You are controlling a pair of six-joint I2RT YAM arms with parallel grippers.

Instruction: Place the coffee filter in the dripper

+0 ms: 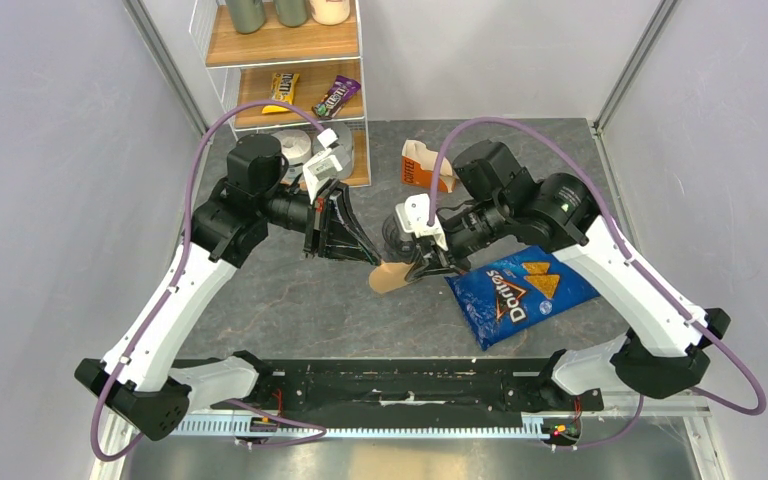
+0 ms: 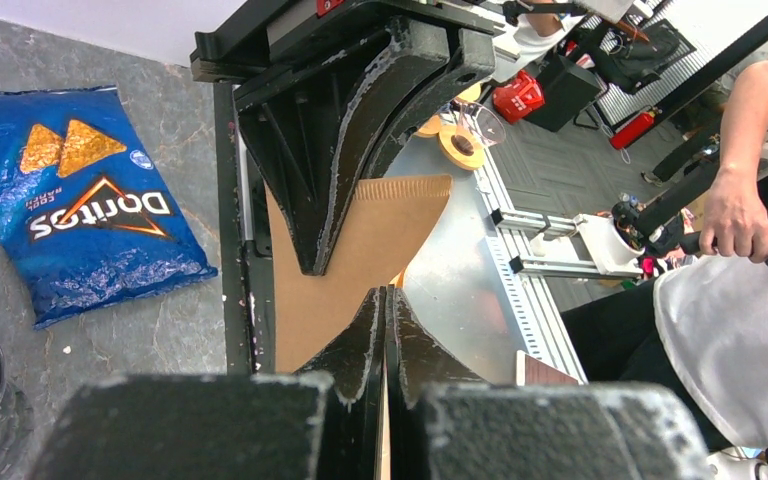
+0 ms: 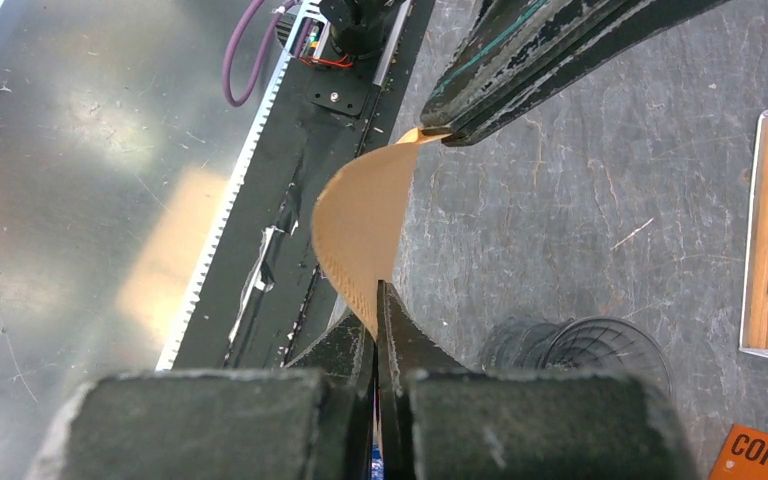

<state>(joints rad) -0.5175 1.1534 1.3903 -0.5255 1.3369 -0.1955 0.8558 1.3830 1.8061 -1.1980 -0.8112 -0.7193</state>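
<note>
The coffee filter (image 1: 390, 279) is a tan paper fan held in the air above the table, between both grippers. My left gripper (image 1: 371, 258) is shut on its left corner; the paper edge shows between the closed fingers in the left wrist view (image 2: 385, 296). My right gripper (image 1: 415, 271) is shut on its other edge, seen in the right wrist view (image 3: 377, 292), where the filter (image 3: 360, 215) bows into a curve. The dripper (image 1: 396, 230), dark and ribbed, stands on the table just behind the filter, partly under my right wrist. It also shows in the right wrist view (image 3: 605, 350).
A blue Doritos bag (image 1: 520, 290) lies right of the filter. An orange-and-white filter packet (image 1: 422, 165) stands at the back. A wire-framed wooden shelf (image 1: 290, 60) with snacks and cups is at the back left. The black arm-mount rail (image 1: 390, 385) runs along the near edge.
</note>
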